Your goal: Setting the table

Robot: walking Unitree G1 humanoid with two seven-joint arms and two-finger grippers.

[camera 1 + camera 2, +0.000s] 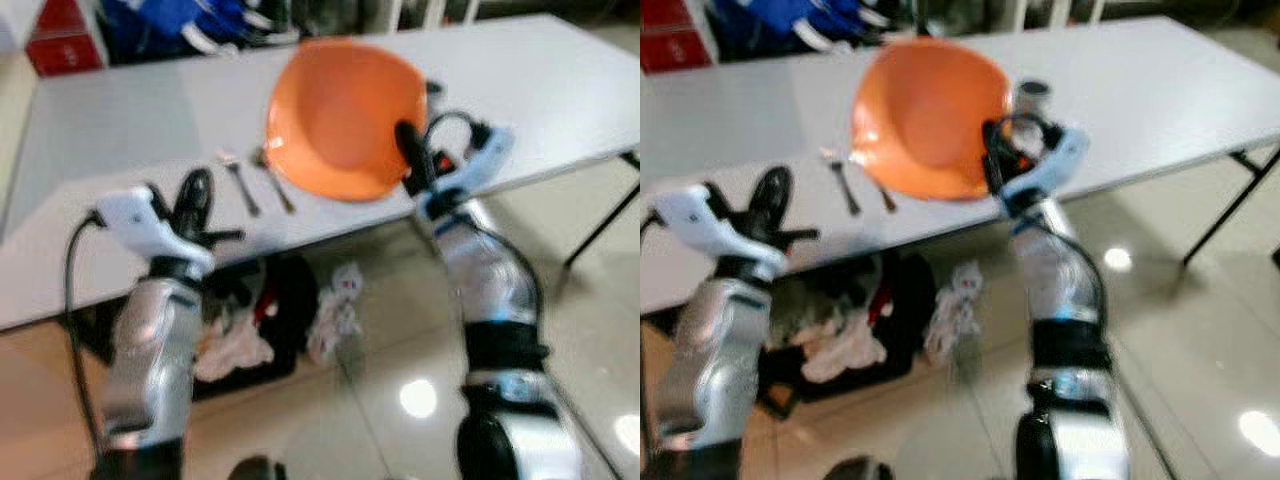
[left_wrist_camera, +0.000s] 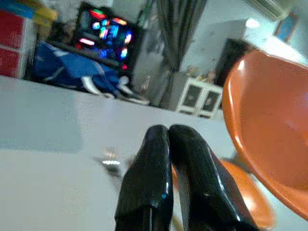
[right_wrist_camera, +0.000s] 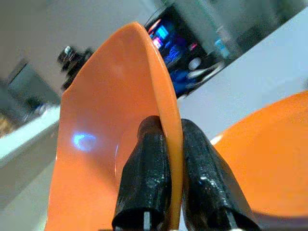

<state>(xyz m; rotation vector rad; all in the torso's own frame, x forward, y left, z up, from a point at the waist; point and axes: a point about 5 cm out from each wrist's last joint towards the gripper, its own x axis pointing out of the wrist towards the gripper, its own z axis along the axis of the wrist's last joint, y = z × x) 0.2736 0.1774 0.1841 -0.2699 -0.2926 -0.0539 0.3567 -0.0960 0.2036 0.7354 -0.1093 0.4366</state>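
Note:
My right gripper (image 1: 408,140) is shut on the right rim of an orange bowl (image 1: 345,115), holding it tilted on edge above the white table (image 1: 100,130). In the right wrist view the two black fingers (image 3: 149,159) pinch the rim from both sides. Below the bowl lies an orange plate (image 3: 269,154) on the table. A fork (image 1: 238,182) and a spoon (image 1: 272,180) lie side by side to the left of the bowl. My left gripper (image 1: 192,195) hovers shut and empty over the table's near edge, left of the cutlery.
A metal cup (image 1: 1032,95) stands just behind the bowl. Under the table sit a dark bag and crumpled cloths (image 1: 240,330). A black table leg (image 1: 600,225) slants at right. A blue bag (image 1: 170,25) and a red box (image 1: 60,40) lie beyond the far edge.

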